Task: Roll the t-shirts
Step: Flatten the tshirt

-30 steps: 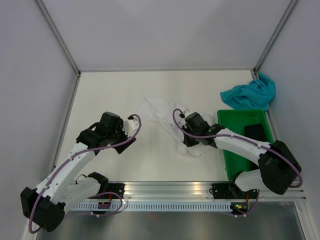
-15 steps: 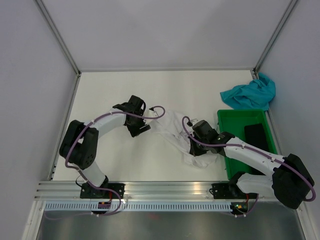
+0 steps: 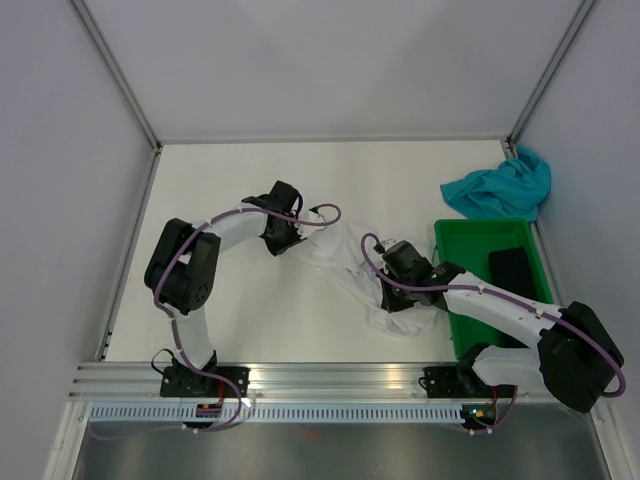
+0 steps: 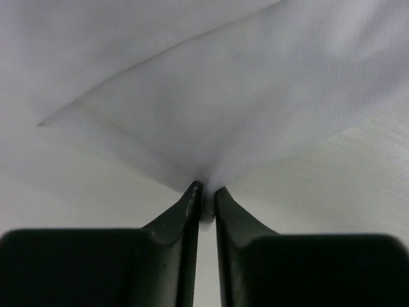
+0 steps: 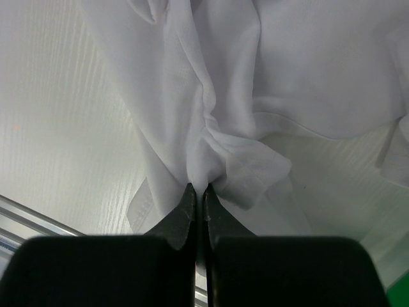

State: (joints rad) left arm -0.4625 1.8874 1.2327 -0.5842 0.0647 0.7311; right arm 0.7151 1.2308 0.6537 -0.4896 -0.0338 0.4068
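Where the white t-shirt [image 3: 345, 262] lies, just right of the middle of the desk [image 3: 230, 180], it forms a long crumpled band. Its long axis runs diagonally: one end points toward the far left corner, the other toward the near right corner. The near right end is the wider, bunched one, and it lies just beside the left wall of the green bin [image 3: 470, 245].

The left gripper [image 3: 302, 233] sits at the far left end of the band. In the left wrist view its fingers [image 4: 190, 211] stand almost together, pinching a gathered edge of the white t-shirt [image 4: 255, 96] at their tips.

The right gripper [image 3: 392, 293] sits at the near right end. In the right wrist view its fingers [image 5: 185, 211] are pressed together on a bunched fold of the white t-shirt [image 5: 307, 77].

The teal t-shirt [image 3: 500, 188] lies crumpled at the far right corner, just beyond the bin's far rim and well apart from both grippers.
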